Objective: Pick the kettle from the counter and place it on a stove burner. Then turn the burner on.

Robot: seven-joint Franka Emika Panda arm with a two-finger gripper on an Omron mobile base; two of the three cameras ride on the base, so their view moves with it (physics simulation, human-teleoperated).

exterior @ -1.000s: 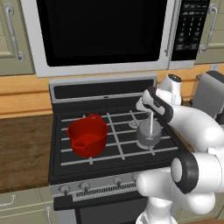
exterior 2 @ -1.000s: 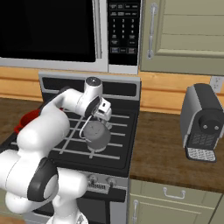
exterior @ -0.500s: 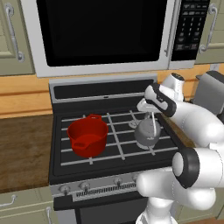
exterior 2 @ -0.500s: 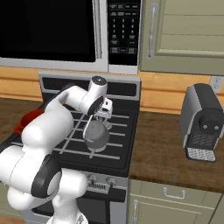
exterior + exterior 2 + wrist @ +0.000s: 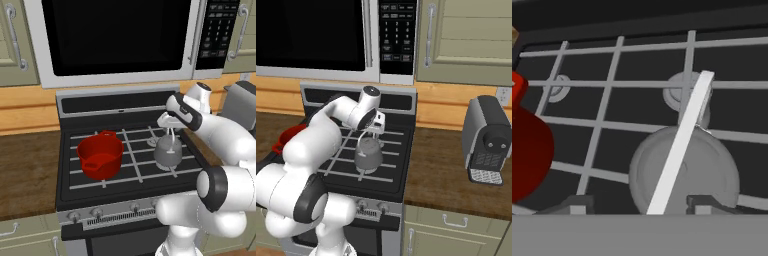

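Under the black-fronted microwave oven, black gas cooktop with pale grate bars sits between stretches of dark brown wood-grain countertop, grey coffee machine standing on the right-hand stretch. Red two-handled pot on the left grates; small squat dull-grey metal kettle upright on the front right grates, well apart from the pot, its spout toward the round silver-grey burner head behind. Two-finger gripper just above the kettle, dark tips parted either side of the thin pale arched handle, not clamped on it.
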